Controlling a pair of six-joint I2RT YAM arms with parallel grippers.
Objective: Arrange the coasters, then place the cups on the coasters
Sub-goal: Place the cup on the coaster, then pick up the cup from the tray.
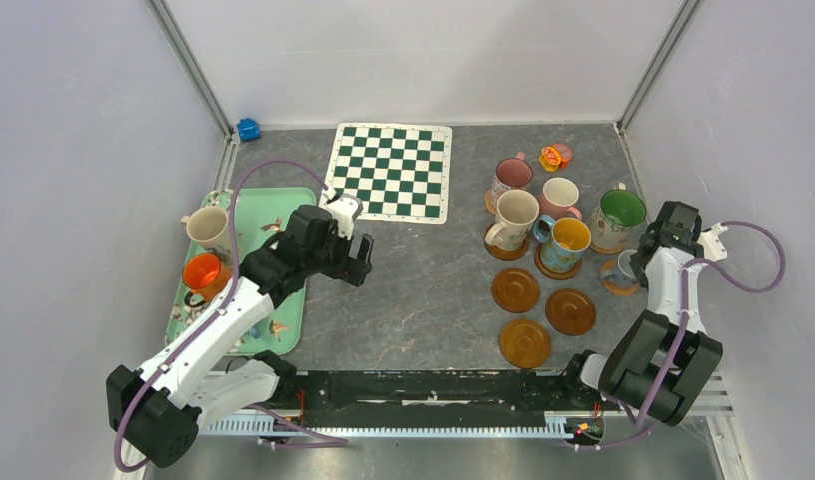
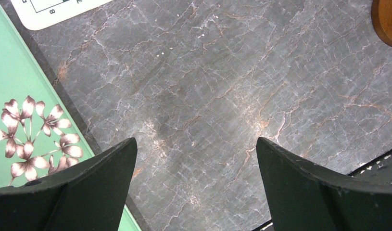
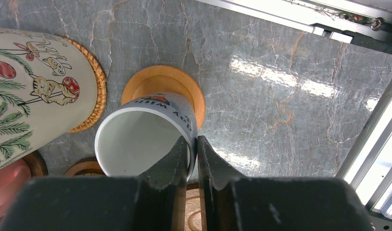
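1. Three bare coasters [image 1: 515, 289], dark brown rimmed wooden discs, lie on the grey veined stone-look table [image 1: 423, 290], left of the right arm.
2. Right gripper [image 3: 194, 144] pinches the thin wall of a small white mug [image 3: 131, 144], one finger inside the rim and one outside. The mug is a glossy cylinder with printed lettering.
3. That mug sits over a smooth orange-tan round coaster [image 3: 160, 77]; contact at its base is hidden.
4. Just beside it, a patterned mug [image 3: 35, 82] stands on a woven coaster [image 3: 95, 101].
5. Left gripper [image 2: 195, 142] is spread wide above bare table, next to the mint floral tray [image 2: 20, 77].
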